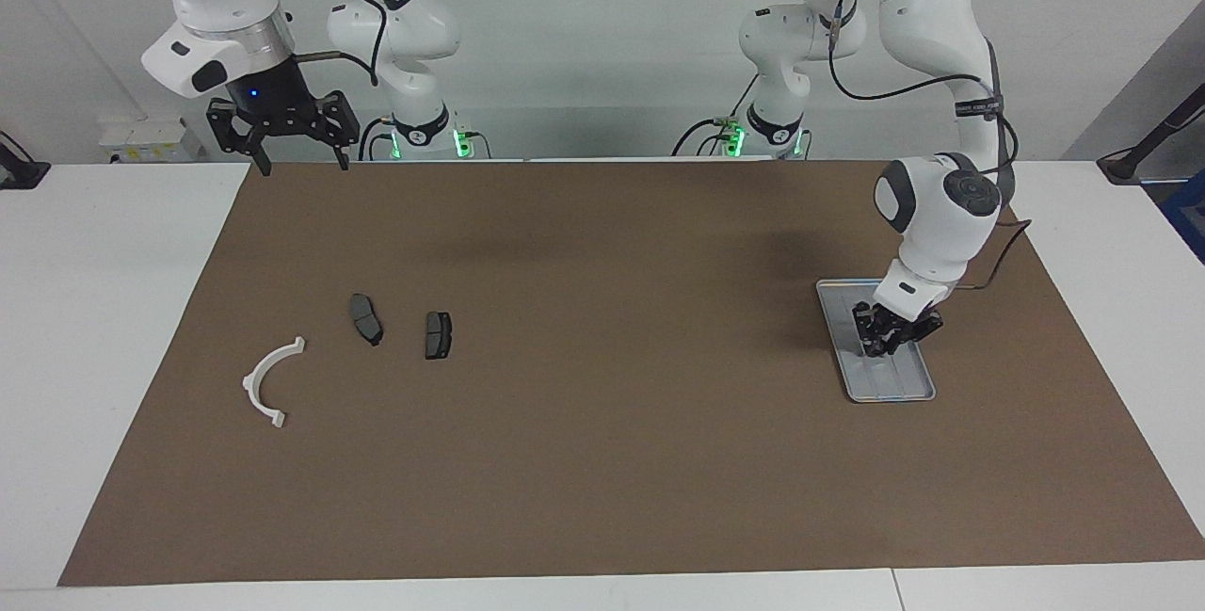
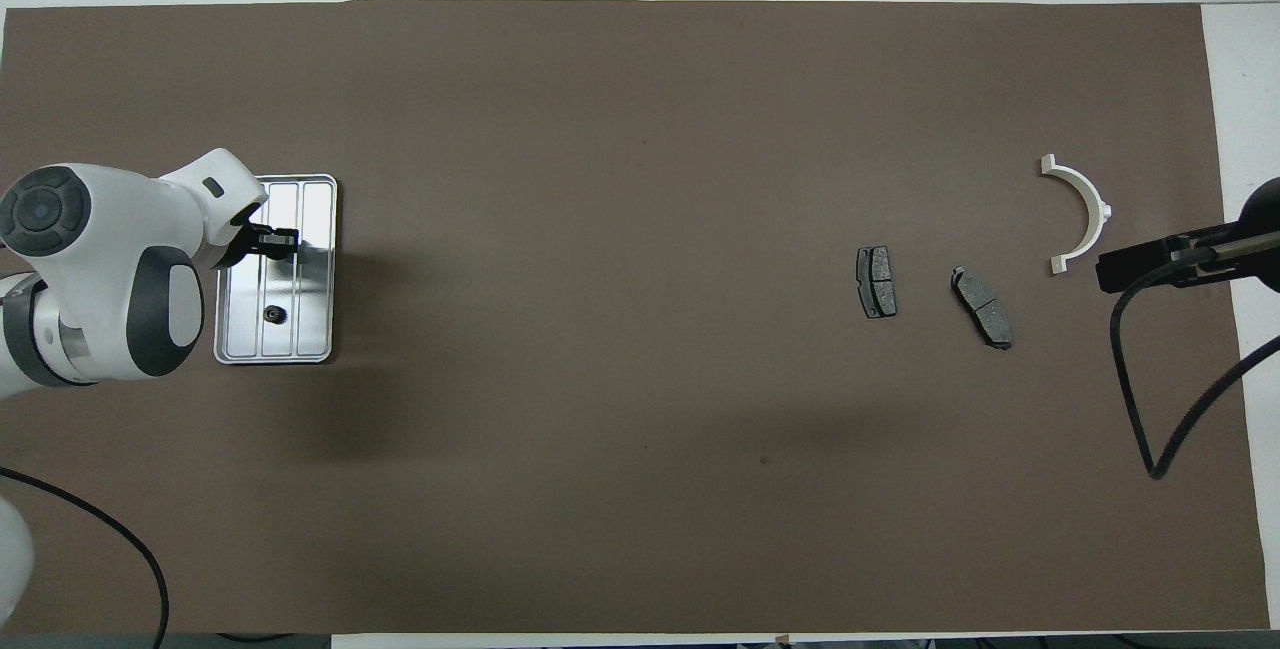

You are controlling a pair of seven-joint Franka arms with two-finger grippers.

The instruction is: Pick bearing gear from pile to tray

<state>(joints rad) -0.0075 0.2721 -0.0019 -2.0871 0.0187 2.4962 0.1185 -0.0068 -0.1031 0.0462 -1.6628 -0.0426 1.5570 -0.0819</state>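
Brown mat [image 1: 602, 460]: left gripper [image 1: 883, 340] over tray [image 1: 918, 390]

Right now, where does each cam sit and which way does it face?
Facing view: high across the table, looking at the robots; both arms, left gripper over the tray, right gripper waiting raised.
Overhead view: above the robots' end, looking steeply down; left gripper shows.
Shared: tray, brake pads, white arc.

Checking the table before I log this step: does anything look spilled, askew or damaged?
Nothing stands out. A small black part lies in the tray, and the white arc and two brake pads lie flat on the mat.
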